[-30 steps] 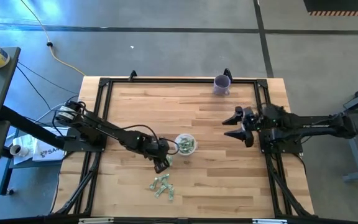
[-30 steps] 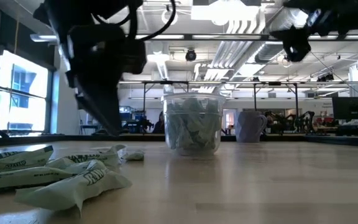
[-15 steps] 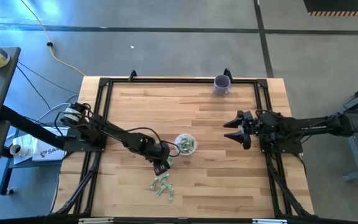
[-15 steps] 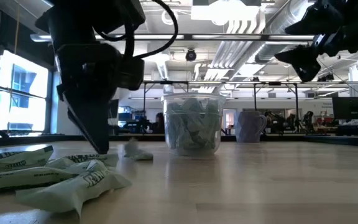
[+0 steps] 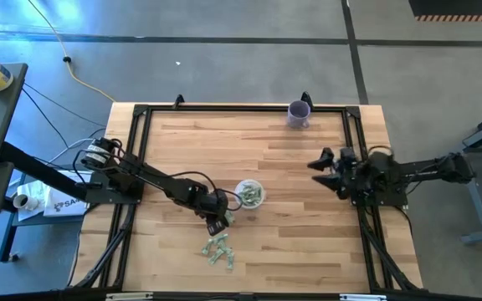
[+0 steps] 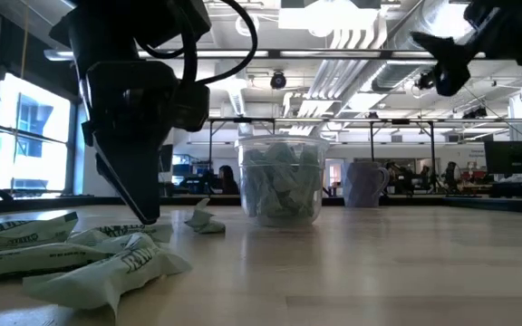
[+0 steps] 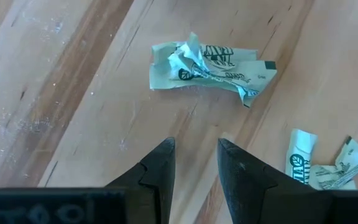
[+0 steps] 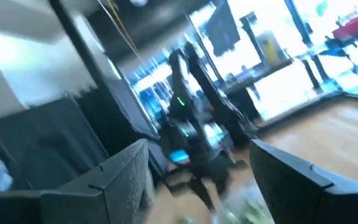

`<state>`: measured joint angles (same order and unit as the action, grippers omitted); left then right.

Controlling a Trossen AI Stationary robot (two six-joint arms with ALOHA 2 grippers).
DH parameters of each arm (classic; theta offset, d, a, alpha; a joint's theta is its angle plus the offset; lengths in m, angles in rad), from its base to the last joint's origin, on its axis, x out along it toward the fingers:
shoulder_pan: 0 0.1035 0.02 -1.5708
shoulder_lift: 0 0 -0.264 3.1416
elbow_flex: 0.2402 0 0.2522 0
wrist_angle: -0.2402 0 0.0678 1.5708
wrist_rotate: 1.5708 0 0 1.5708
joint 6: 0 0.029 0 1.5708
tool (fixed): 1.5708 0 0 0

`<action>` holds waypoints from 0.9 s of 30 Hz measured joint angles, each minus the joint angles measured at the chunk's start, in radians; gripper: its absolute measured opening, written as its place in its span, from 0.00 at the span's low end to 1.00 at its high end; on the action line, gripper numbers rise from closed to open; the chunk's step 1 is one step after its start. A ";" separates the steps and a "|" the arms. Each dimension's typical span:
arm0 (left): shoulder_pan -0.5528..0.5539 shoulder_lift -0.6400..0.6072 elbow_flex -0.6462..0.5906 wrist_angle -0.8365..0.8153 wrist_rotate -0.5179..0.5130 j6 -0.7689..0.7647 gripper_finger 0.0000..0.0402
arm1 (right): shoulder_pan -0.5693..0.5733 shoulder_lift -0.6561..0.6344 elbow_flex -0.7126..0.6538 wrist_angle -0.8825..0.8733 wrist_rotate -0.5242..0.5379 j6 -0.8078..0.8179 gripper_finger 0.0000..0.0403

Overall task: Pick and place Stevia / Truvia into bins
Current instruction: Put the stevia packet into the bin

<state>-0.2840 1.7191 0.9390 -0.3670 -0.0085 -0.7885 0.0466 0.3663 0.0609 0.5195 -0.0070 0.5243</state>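
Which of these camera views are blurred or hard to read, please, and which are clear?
Right wrist view: heavily motion-smeared, room streaked. Low view: backlit by bright windows, the left hand a dark silhouette, near pale green paper sachets soft. Left wrist view: sharp on the crumpled green-and-white sachet. High view: even light on the wooden table.

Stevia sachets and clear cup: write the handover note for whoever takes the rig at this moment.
Left end effector: open, empty, tips down at the wooden table, just short of one crumpled pale green and white paper sachet lying alone.
Right end effector: open, empty, raised over the table's right side, waiting.
Small round clear plastic cup: mid-table, upright, already holding a good number of sachets.
Loose pile of sachets: on the table, nearer the front edge than the cup.
Purple opaque cup: at the far edge, not in use.
Left to do: grasp the lone sachet, drop it in the clear cup, then clear the pile.
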 joint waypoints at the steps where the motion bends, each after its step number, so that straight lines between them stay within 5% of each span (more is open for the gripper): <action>1: 0.000 0.000 0.000 -0.001 -0.003 0.005 0.38 | 0.013 -0.011 -0.001 -0.013 0.003 0.000 0.67; 5: 0.002 0.000 0.000 0.001 -0.016 0.026 0.38 | 0.028 -0.023 -0.023 -0.171 0.001 0.000 0.67; 13: 0.002 -0.001 0.000 0.007 -0.034 0.027 0.38 | -0.021 -0.110 -0.051 -0.204 0.007 0.000 0.67; 20: 0.002 -0.001 0.000 0.012 -0.039 0.027 0.38 | -0.073 -0.186 -0.051 -0.486 0.018 0.000 0.67; 27: 0.000 -0.001 0.000 0.013 -0.045 0.037 0.38 | -0.044 -0.217 -0.051 -0.493 0.020 0.000 0.67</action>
<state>-0.2836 1.7184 0.9394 -0.3542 -0.0537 -0.7516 0.0029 0.1497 0.0097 0.0261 0.0135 0.5240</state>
